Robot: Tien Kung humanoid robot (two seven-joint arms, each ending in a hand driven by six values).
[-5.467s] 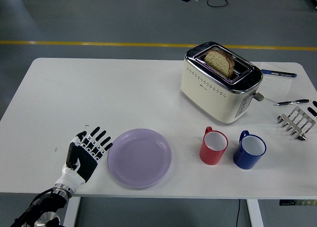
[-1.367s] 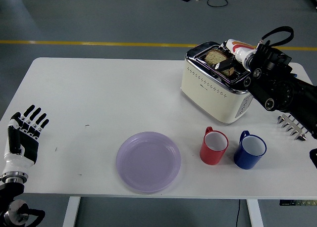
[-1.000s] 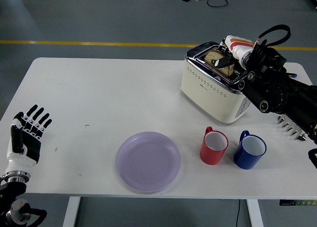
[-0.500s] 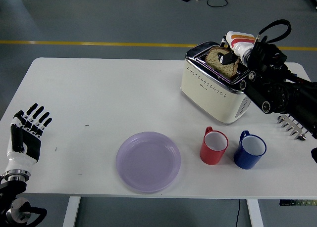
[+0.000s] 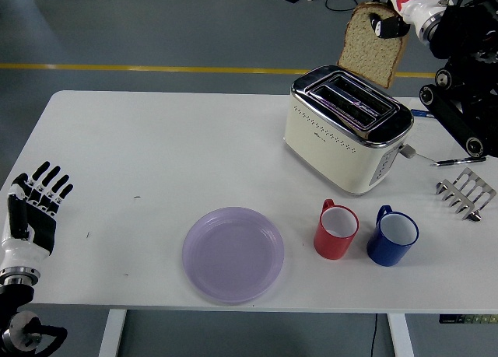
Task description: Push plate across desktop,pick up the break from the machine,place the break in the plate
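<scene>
In the upper right of the frame the right hand [image 5: 401,11] pinched the slice of bread [image 5: 372,44] by its top edge, a dark fingertip [image 5: 381,26] pressed against the face of the slice. The bread hung clear above the toaster [image 5: 346,131], whose slots showed empty, presumably so the slice could be carried sideways without catching on the metal rim. The purple plate [image 5: 233,253] sat in the lower centre, near the table's front edge and left of the red mug [image 5: 335,230] and blue mug [image 5: 392,236], a spot that looked reachable for the bread-carrying arm. The left hand [image 5: 31,213] hovered over the lower left edge of the white table [image 5: 156,147], fingers spread and holding nothing, well apart from the plate and so out of the way.
</scene>
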